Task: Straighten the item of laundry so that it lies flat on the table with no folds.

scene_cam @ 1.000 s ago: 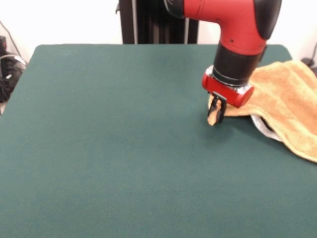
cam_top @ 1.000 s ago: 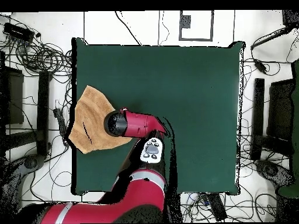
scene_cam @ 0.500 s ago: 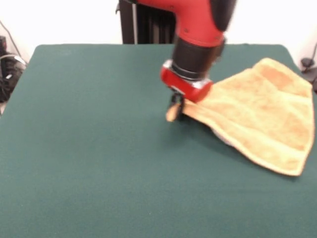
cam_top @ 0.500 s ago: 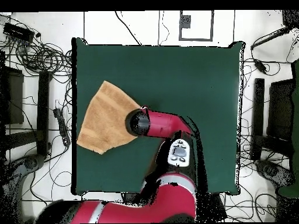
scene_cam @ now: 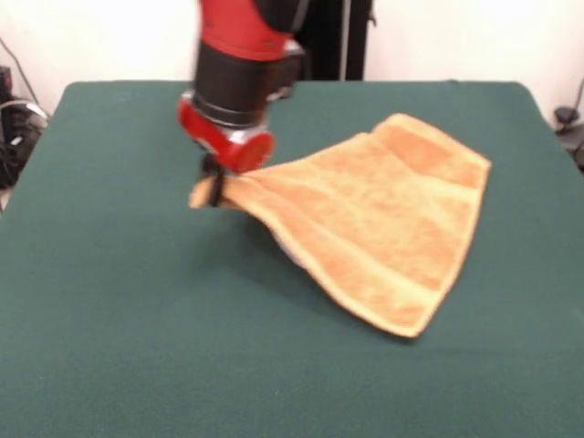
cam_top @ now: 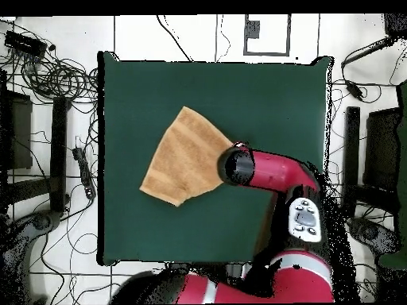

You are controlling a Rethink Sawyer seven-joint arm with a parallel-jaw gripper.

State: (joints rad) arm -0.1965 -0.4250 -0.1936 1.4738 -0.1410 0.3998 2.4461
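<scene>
The golden-orange towel, the item of laundry (scene_cam: 383, 214) (cam_top: 184, 157), lies spread in a fan shape on the dark green table (scene_cam: 137, 347) (cam_top: 278, 103), pulled to a point at one corner. My gripper (scene_cam: 213, 190) is shut on that corner, which sticks out left of the black fingers just above the felt. A slight fold lifts under the towel near the pinched corner. In the overhead view the red wrist (cam_top: 238, 167) covers the gripper and the held corner.
Cables and equipment (cam_top: 48, 71) lie on the floor around the table in the overhead view. A dark object (scene_cam: 14, 128) sits off the table's left edge in the front view.
My gripper has dragged the towel corner well across the table, leftward in the front view and rightward in the overhead one. The towel has come fully onto the table and fanned out.
</scene>
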